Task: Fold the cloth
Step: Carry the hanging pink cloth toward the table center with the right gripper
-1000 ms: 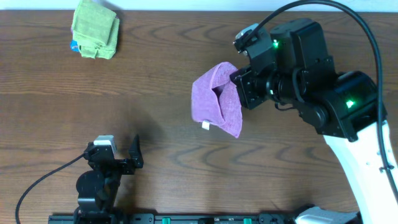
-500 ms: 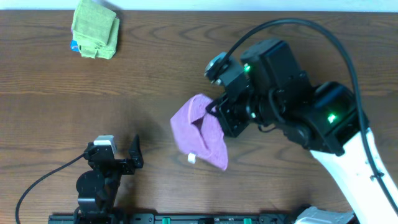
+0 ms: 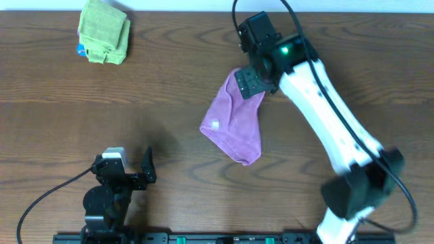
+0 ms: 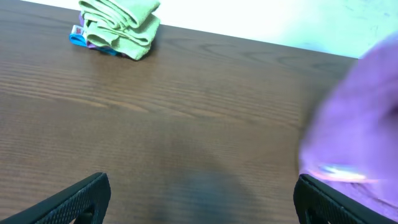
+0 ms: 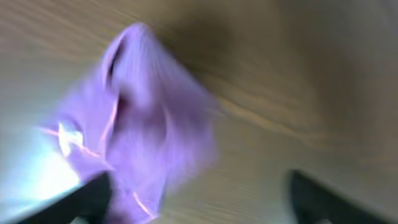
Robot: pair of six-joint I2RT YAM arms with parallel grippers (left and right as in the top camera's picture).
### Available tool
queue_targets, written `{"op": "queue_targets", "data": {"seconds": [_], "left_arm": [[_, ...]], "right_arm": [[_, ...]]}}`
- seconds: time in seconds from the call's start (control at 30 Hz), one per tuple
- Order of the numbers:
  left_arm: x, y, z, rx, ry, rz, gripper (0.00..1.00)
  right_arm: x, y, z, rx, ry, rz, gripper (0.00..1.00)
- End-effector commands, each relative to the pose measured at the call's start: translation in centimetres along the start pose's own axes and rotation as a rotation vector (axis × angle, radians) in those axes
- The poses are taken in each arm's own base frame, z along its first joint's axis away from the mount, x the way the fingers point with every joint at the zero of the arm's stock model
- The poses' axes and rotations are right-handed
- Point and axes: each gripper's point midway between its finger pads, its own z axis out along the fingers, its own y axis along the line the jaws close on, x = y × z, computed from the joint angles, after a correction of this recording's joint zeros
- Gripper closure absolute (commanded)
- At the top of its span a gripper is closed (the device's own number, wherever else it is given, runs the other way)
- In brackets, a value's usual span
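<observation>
The purple cloth [image 3: 234,129] lies loosely crumpled in the middle of the table, a small white tag showing on its left part. My right gripper [image 3: 249,83] is over the cloth's far end. In the blurred right wrist view its jaws stand wide apart, open [image 5: 205,196], with the cloth [image 5: 143,124] beside the left finger and bare wood between the fingers. Whether that finger touches the cloth I cannot tell. My left gripper [image 3: 130,169] rests near the front edge, open [image 4: 202,199] and empty, with the cloth [image 4: 360,124] blurred at its right.
A folded green cloth [image 3: 104,32] sits at the back left on something blue, also in the left wrist view as the green cloth [image 4: 118,28]. The right arm [image 3: 332,135] stretches from the front right across the table. A black cable runs from the left gripper.
My right gripper has opened and let go of the purple cloth. The arm moved lower, and the cloth now lies stretched out on the table.
</observation>
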Motion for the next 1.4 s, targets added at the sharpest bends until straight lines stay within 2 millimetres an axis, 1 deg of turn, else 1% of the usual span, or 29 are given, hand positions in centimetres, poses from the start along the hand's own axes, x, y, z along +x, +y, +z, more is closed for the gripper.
{"op": "queue_targets", "data": {"seconds": [0.0,0.03,0.07,0.13,0.2,0.33,0.4,0.43,0.47,0.5,0.53,0.57,0.7,0.8,0.9,0.97,1.07,1.13,1.2,1.37], "left_arm": [[1.0,0.3,0.3,-0.009,0.021,-0.012,0.05],[1.0,0.3,0.3,-0.009,0.021,-0.012,0.05],[1.0,0.3,0.3,-0.009,0.021,-0.012,0.05],[1.0,0.3,0.3,-0.009,0.021,-0.012,0.05],[1.0,0.3,0.3,-0.009,0.021,-0.012,0.05],[1.0,0.3,0.3,-0.009,0.021,-0.012,0.05],[1.0,0.3,0.3,-0.009,0.021,-0.012,0.05],[1.0,0.3,0.3,-0.009,0.021,-0.012,0.05],[1.0,0.3,0.3,-0.009,0.021,-0.012,0.05],[1.0,0.3,0.3,-0.009,0.021,-0.012,0.05],[1.0,0.3,0.3,-0.009,0.021,-0.012,0.05],[1.0,0.3,0.3,-0.009,0.021,-0.012,0.05],[1.0,0.3,0.3,-0.009,0.021,-0.012,0.05],[1.0,0.3,0.3,-0.009,0.021,-0.012,0.05],[1.0,0.3,0.3,-0.009,0.021,-0.012,0.05],[1.0,0.3,0.3,-0.009,0.021,-0.012,0.05],[1.0,0.3,0.3,-0.009,0.022,-0.012,0.05],[1.0,0.3,0.3,-0.009,0.021,-0.012,0.05],[1.0,0.3,0.3,-0.009,0.021,-0.012,0.05],[1.0,0.3,0.3,-0.009,0.021,-0.012,0.05]], "right_arm": [[0.5,-1.6,1.7,0.041,0.052,0.027,0.01],[0.8,-1.3,2.3,0.014,0.072,0.031,0.02],[0.9,-0.7,2.4,-0.028,0.080,0.029,0.02],[0.9,0.2,2.3,-0.087,0.083,-0.010,0.04],[1.5,1.2,2.1,-0.140,0.103,-0.060,0.05],[3.4,3.7,2.4,-0.274,0.165,-0.126,0.18],[4.7,4.3,3.1,-0.306,0.207,-0.137,0.28],[5.4,4.3,3.5,-0.306,0.230,-0.141,0.37],[6.1,4.4,3.9,-0.305,0.254,-0.142,0.48],[6.8,4.4,4.4,-0.305,0.275,-0.143,0.67],[7.5,4.5,4.9,-0.304,0.295,-0.144,0.89],[8.3,4.5,5.5,-0.303,0.318,-0.143,0.98],[10.7,5.0,7.2,-0.315,0.376,-0.146,0.98],[11.5,5.4,7.7,-0.338,0.376,-0.142,0.98],[11.1,5.5,8.1,-0.340,0.328,-0.143,0.98],[10.3,5.6,8.4,-0.341,0.290,-0.144,0.98],[8.5,5.9,9.1,-0.343,0.209,-0.141,0.98],[8.1,6.0,9.6,-0.340,0.182,-0.149,0.98],[8.2,5.9,10.2,-0.340,0.170,-0.168,0.99],[9.6,6.0,11.9,-0.330,0.182,-0.170,0.98]]}}
